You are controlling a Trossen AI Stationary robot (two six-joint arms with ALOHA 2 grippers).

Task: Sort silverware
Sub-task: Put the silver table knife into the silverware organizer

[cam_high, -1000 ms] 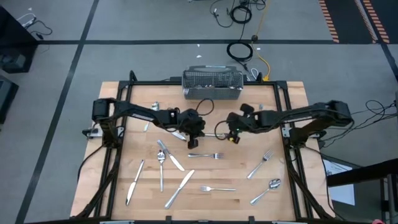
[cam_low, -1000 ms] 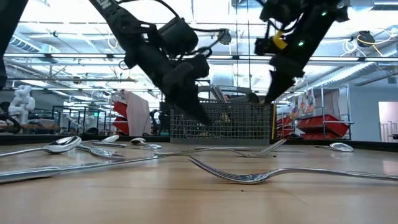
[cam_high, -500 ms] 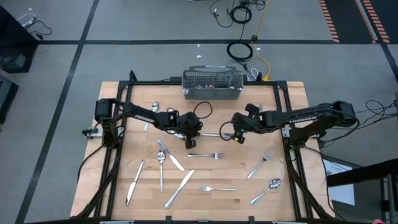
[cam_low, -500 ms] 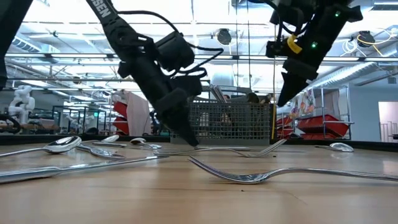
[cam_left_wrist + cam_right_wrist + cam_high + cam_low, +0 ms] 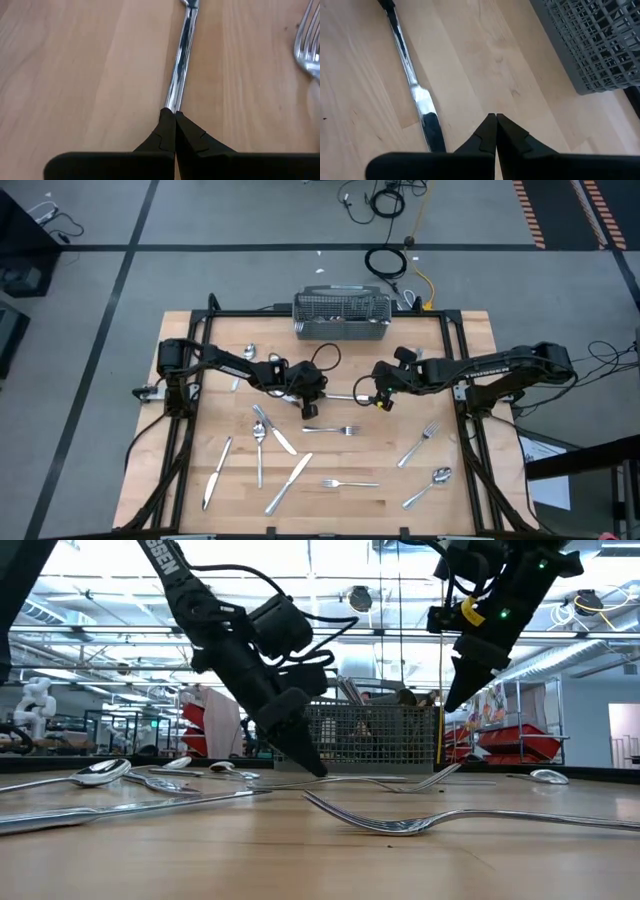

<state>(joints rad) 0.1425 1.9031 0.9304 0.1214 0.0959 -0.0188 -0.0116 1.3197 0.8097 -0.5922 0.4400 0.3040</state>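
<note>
Left claw [image 5: 175, 114] pinches the utensil [image 5: 181, 65] handle's end at frame centre (long axis pointing toward the right arm); right claw [image 5: 495, 116] pressed together, empty.

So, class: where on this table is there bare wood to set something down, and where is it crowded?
Bare: the strip between the wire basket and the right edge, and the near right corner past the spoon. Crowded: the middle and near left, where forks and knives lie scattered.

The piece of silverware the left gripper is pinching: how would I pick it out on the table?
Start at the wire basket on the table's far edge and come toward the middle, between the two arms. There the left gripper, shut, grips one end of a slim utensil lying crosswise. Unlike the fork just nearer, it points toward the right gripper.
</note>
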